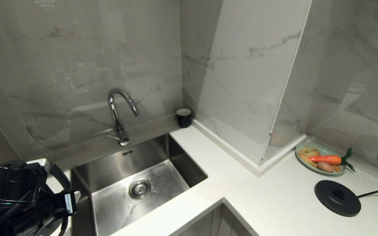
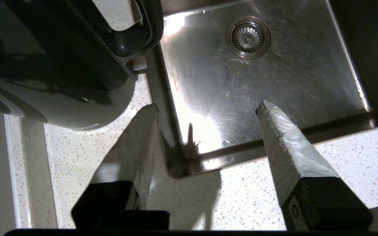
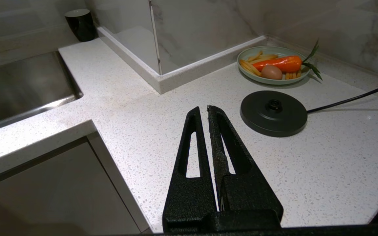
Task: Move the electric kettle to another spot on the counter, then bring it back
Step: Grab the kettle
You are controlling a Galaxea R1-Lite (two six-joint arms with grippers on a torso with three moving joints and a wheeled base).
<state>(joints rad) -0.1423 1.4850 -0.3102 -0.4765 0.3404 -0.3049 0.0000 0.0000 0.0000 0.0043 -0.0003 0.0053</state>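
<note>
One plate (image 1: 302, 148) with carrot (image 1: 325, 159), fries (image 1: 309, 152), egg (image 1: 325, 167)

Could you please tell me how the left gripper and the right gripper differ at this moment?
The left gripper has its fingers spread wide; the right gripper has its fingers pressed together. The left gripper's fingers are pale grey, the right gripper's black with slots. The left gripper hangs over the sink corner beside the electric kettle; the right gripper hangs over the counter near the black round base. Neither holds anything.
</note>
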